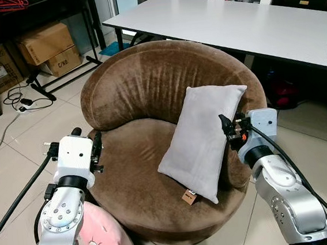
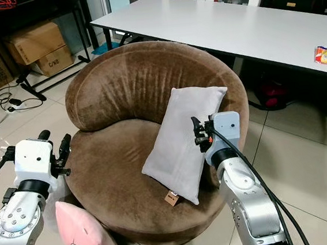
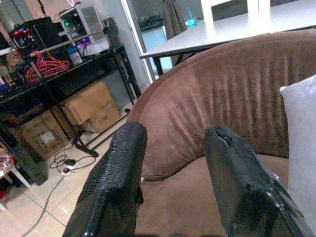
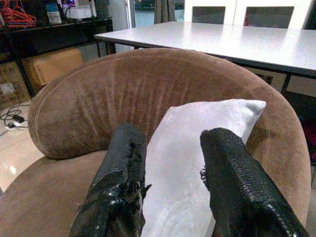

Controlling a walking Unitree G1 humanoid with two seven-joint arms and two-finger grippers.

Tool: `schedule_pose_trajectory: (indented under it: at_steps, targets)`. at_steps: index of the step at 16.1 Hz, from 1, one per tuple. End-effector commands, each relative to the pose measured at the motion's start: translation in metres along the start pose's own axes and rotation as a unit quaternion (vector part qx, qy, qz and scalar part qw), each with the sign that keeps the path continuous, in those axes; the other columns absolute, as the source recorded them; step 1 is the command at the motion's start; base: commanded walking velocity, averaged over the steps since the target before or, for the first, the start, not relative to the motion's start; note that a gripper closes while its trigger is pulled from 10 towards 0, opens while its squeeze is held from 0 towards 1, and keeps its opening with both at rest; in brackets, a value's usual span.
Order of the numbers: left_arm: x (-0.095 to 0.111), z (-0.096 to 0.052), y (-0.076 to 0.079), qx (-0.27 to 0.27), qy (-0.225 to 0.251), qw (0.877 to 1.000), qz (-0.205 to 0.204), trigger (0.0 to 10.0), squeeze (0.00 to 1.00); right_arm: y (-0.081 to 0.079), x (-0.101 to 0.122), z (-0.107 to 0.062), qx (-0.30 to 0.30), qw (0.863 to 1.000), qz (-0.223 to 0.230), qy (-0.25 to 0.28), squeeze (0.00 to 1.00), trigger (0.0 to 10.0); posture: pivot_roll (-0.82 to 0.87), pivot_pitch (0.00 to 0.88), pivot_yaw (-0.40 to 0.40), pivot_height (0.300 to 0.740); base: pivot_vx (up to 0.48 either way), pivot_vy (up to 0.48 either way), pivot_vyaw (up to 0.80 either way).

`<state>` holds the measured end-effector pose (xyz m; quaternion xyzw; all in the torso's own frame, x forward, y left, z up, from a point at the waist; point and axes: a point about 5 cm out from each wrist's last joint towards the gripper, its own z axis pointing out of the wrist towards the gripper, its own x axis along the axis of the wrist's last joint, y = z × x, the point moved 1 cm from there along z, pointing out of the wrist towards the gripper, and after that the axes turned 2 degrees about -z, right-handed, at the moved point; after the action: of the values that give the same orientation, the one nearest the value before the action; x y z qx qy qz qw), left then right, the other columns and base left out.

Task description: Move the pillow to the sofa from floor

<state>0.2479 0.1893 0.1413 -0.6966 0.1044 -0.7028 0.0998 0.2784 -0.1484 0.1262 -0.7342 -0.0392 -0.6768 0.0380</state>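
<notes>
One grey pillow leans on the sofa, long axis up-back. Right gripper and left gripper both released. One pink pillow on the floor.

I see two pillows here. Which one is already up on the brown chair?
The grey pillow, leaning against the brown chair's back beside the right gripper. The pink pillow, with a little drawn face, sits low by the left arm, off the seat.
</notes>
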Motion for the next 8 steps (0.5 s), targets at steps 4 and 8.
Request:
schedule_pose_trajectory:
  at_steps: [4, 8]
  targets:
    - [0.0026, -0.0002, -0.0002, 0.0, 0.005, 1.0, 0.003, 10.0, 0.0, 0.0009, 0.0024, 0.0001, -0.007, 1.0, -0.003, -0.005, 0.0, 10.0, -0.06, 0.0, 0.009, 0.74, 0.0, 0.0, 0.0]
    - [0.0029, 0.0009, -0.0018, 0.006, 0.005, 1.0, 0.005, 10.0, 0.0, 0.0007, 0.0017, 0.0012, -0.009, 1.0, -0.005, -0.01, 0.0, 10.0, -0.06, 0.0, 0.01, 0.74, 0.0, 0.0, 0.0]
